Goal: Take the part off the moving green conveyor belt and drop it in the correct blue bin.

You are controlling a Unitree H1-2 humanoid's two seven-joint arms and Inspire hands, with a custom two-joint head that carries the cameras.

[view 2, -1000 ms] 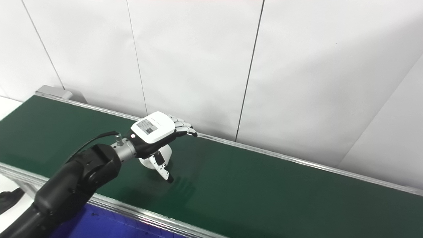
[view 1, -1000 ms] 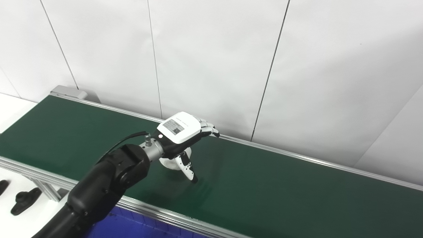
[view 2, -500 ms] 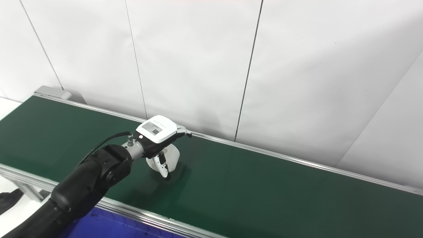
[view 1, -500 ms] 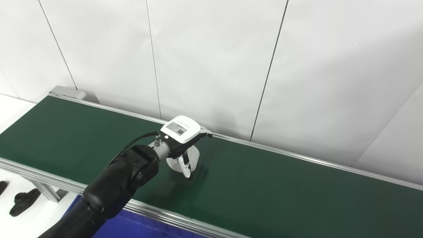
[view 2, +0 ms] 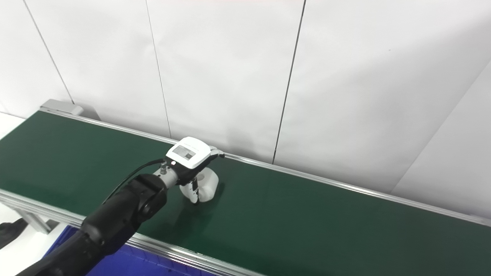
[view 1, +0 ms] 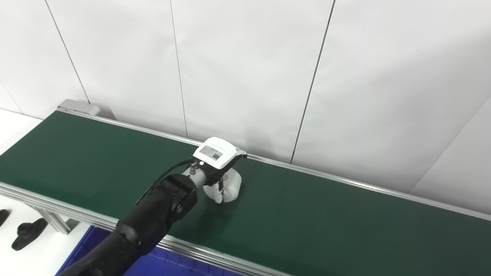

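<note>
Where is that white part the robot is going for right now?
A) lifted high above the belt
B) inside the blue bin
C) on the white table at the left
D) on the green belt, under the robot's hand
D: the white part sits on the green belt, with the left hand arched over it.

Left hand (view 1: 215, 158) followed and closed around part (view 1: 230, 188).

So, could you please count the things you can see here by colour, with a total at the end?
White: 1, the part on the belt, under the left hand.
Green: 1, the conveyor belt.
Blue: 1, the bin below the belt's near edge.
Black: 2, the objects on the white surface at the far left, one cut off by the picture's edge.
Total: 5.
</note>
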